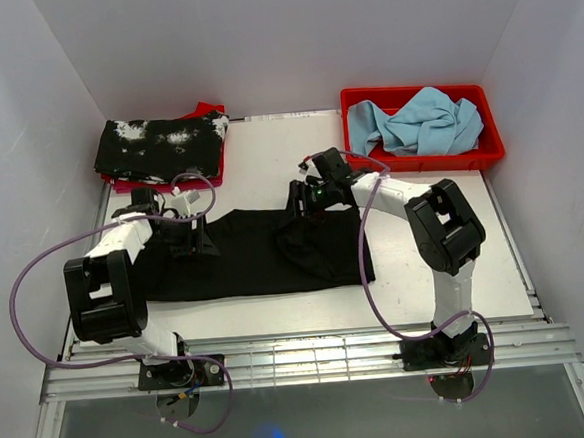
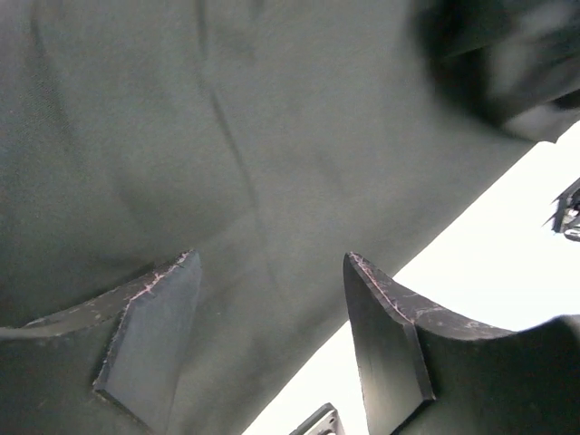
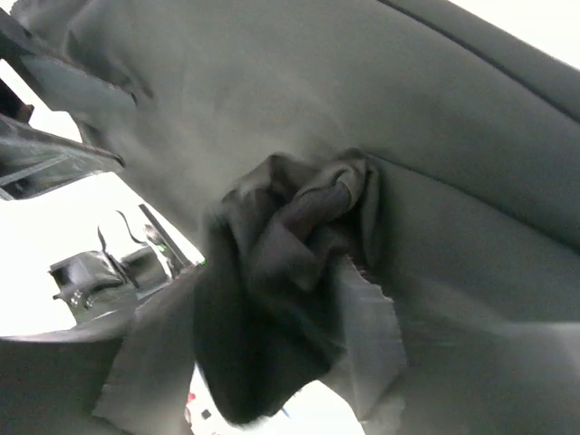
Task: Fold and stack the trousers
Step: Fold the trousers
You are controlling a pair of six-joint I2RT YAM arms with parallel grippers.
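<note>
The black trousers (image 1: pixel 255 257) lie folded in a wide band across the middle of the white table. My left gripper (image 1: pixel 188 236) hovers over their left end, open. In the left wrist view its fingers (image 2: pixel 154 326) stand wide apart above flat black cloth (image 2: pixel 227 136), with the hem edge and white table between them. My right gripper (image 1: pixel 306 200) is at the trousers' back edge, just right of the middle. In the right wrist view a blurred bunch of the black cloth (image 3: pixel 290 245) sits between its parted fingers (image 3: pixel 372 335), and these no longer pinch it.
A black garment with white splotches (image 1: pixel 162 146) lies on a red tray at the back left. A red bin (image 1: pixel 493 150) at the back right holds a crumpled light blue cloth (image 1: pixel 421 122). White walls close in on three sides.
</note>
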